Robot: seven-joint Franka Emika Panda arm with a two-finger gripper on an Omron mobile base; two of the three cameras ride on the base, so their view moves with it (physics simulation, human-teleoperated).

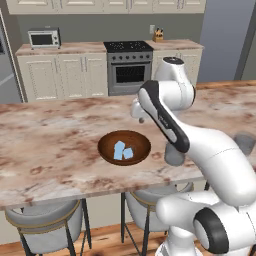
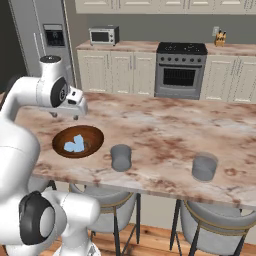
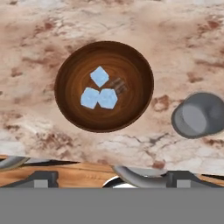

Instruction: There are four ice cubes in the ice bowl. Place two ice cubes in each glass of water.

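a: what is in the bowl (image 3: 104,85)?
b: four ice cubes (image 3: 99,92), three pale blue and one clear, in the middle of the hand view. the bowl is round, brown wood.
a: and the glasses?
b: one grey glass (image 3: 198,115) sits at the right, just beside the bowl. the right base view shows a second glass (image 2: 204,167) far right on the marble counter (image 2: 165,130).
a: the gripper (image 3: 109,178)?
b: bottom of the hand view, tips spread wide, holding nothing.

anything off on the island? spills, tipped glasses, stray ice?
Nothing spilled or tipped. Both glasses, the near one and the far one, stand upright on the counter. The ice bowl sits level. One thing to note: four ice cubes show in it, none loose on the marble.
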